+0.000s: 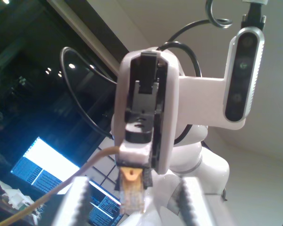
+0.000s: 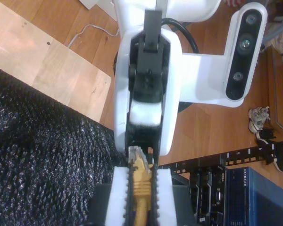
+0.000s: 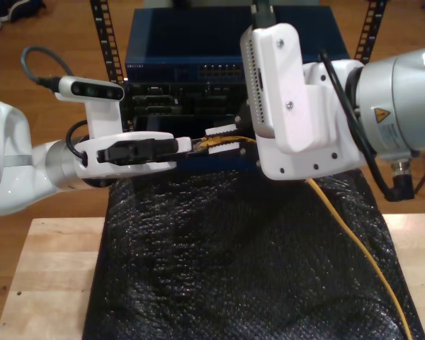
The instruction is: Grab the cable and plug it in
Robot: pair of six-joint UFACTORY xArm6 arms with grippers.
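My second hand [image 2: 141, 175] is clamped on the yellow boot of the cable [image 2: 141, 193], whose clear plug [image 2: 137, 154] sticks out towards my first hand [image 1: 134, 184]; that hand's fingers [image 1: 80, 200] stand wide apart around the plug tip, and I cannot tell whether they touch it. In the exterior view the two hands meet just before the rack equipment [image 3: 163, 99], its ports too dark to read. The cable trails to that view's lower right over the black mat [image 3: 227, 269] covering the wooden surface [image 3: 49, 283].

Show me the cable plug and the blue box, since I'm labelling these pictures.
cable plug [image 1: 132, 197], first wrist view, on its clear tip.
blue box [image 3: 191, 46], exterior view, on its top face.
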